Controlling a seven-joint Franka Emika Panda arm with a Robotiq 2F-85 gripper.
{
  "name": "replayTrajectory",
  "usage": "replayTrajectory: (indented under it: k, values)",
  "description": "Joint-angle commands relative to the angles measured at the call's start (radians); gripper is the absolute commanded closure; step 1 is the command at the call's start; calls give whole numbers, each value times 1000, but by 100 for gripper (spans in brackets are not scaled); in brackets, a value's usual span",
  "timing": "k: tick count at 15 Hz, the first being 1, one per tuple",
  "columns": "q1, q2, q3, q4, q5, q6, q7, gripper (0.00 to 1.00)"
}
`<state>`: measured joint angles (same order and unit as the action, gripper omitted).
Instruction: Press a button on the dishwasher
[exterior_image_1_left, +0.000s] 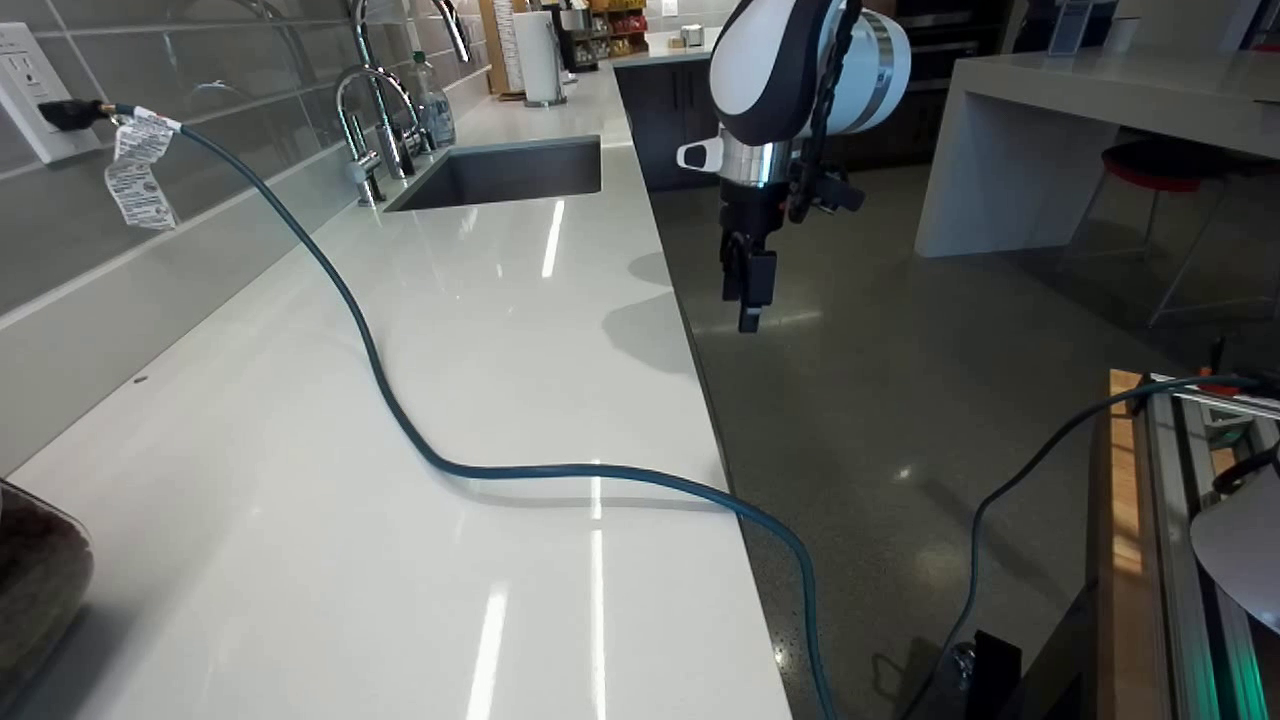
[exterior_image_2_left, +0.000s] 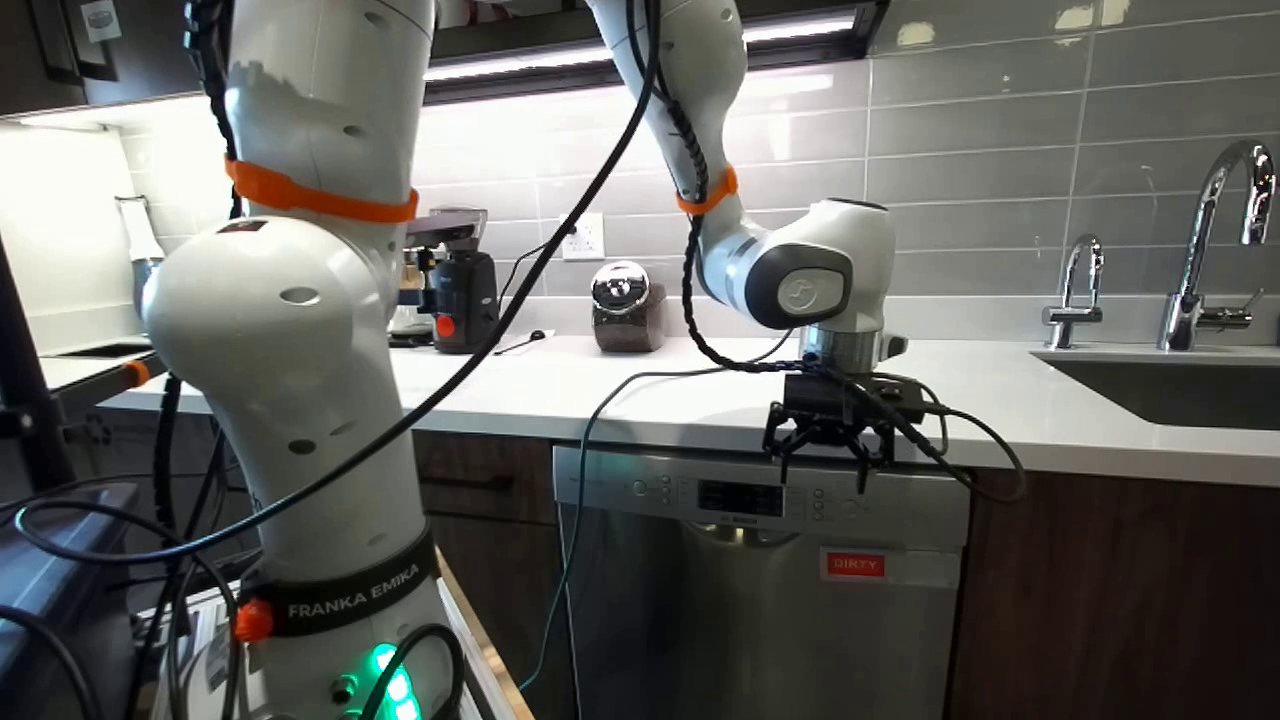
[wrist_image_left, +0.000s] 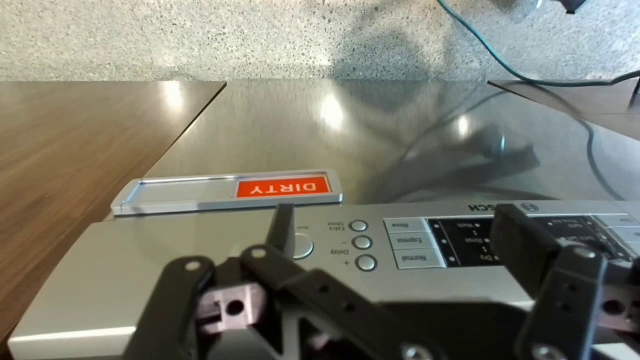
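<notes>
Black hand, spread wide, empty, hangs near the dishwasher; a jar holds dark contents.

Dishwasher from above (wrist view)

A light strip brightens gray wall tiles above a white countertop.

you've got your gripper in front of dishwasher | DIRTY sign on its door | 2 faucets behind sink
</notes>
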<state>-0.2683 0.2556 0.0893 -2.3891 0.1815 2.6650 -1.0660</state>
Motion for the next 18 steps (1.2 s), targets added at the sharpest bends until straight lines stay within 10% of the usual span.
replayTrajectory:
  k: [1, 18]
  values:
    - [54, -68, -47, -19, -59, -57, 74, 0]
    - [138, -224, -103, -29, -97, -157, 171, 0]
